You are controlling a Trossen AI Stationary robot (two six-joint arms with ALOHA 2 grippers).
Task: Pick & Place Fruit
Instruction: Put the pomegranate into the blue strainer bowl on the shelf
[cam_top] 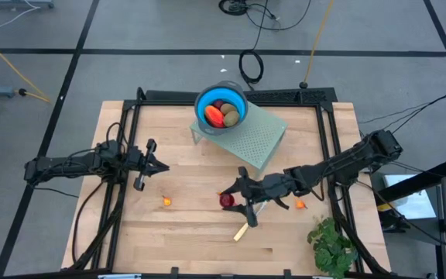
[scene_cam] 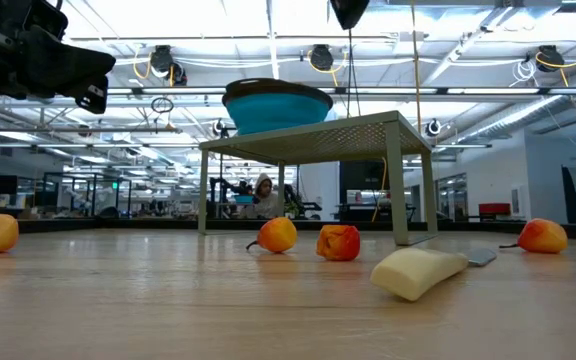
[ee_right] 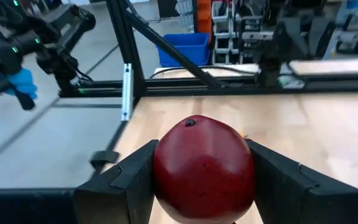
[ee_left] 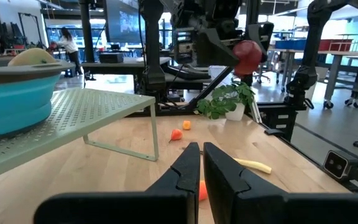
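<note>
A dark red ball [ee_right: 204,168] sits between the fingers of my right gripper [cam_top: 229,200], in the air over the middle of the table; the left wrist view shows the ball [ee_left: 247,56] well above the wood. The blue bowl [cam_top: 221,108] stands on the green perforated rack [cam_top: 258,138] and holds a red-orange piece and brownish-green ovals. Tiny orange fruits lie on the table [cam_top: 166,201] [cam_top: 300,205]. My left gripper [cam_top: 163,165] waits shut at the table's left, holding nothing. My right gripper pinches the dark red ball by two opposite sides [ee_right: 163,171] between its two fingers [ee_right: 132,183]. The fingers reach nearly level from the table's right. The ball is lifted clear of the table, its stem dimple [ee_right: 191,122] turned up.
A pale-handled knife [cam_top: 242,230] lies near the front, below the right gripper. A leafy green bunch [cam_top: 333,244] sits at the front right corner. The low view shows small orange fruits [scene_cam: 278,235] [scene_cam: 339,242] under and beside the rack's legs [scene_cam: 400,190].
</note>
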